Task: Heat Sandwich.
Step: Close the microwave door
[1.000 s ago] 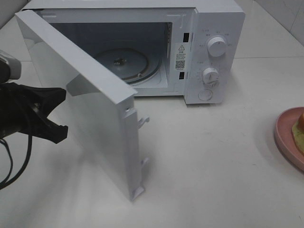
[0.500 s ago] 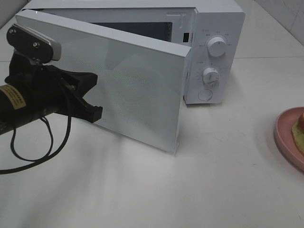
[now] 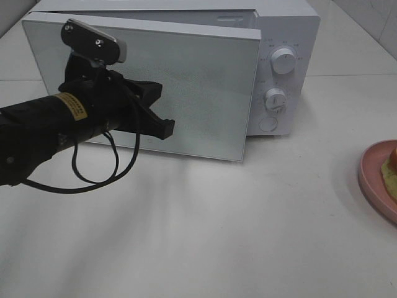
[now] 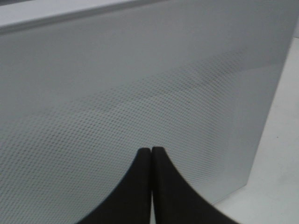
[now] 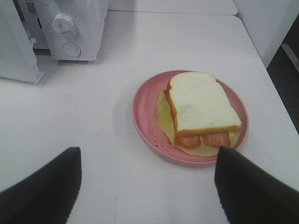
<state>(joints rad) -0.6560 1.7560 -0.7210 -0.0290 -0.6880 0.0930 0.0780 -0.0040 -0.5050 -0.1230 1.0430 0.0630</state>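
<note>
The sandwich [image 5: 201,105], white bread over red and yellow-green filling, lies on a round pink plate [image 5: 145,116] on the table. In the exterior view only a sliver of the sandwich [image 3: 391,164] and the plate [image 3: 372,177] shows at the right edge. My right gripper [image 5: 147,156] is open and empty, just in front of the plate. The white microwave [image 3: 282,37] stands at the back. Its door [image 3: 198,87] is almost closed, slightly ajar. My left gripper [image 3: 161,112] is shut, its fingertips [image 4: 145,156] pressed against the door's outer face [image 4: 140,84].
The microwave's two dials [image 3: 283,61] and its round button [image 3: 268,123] are to the right of the door. The table's right edge shows in the right wrist view [image 5: 261,60]. The left arm's black cable [image 3: 93,180] hangs in a loop.
The microwave door has swung from wide open to almost closed. My left gripper moved right and toward the microwave, pushing on the door. The plate has not moved.
</note>
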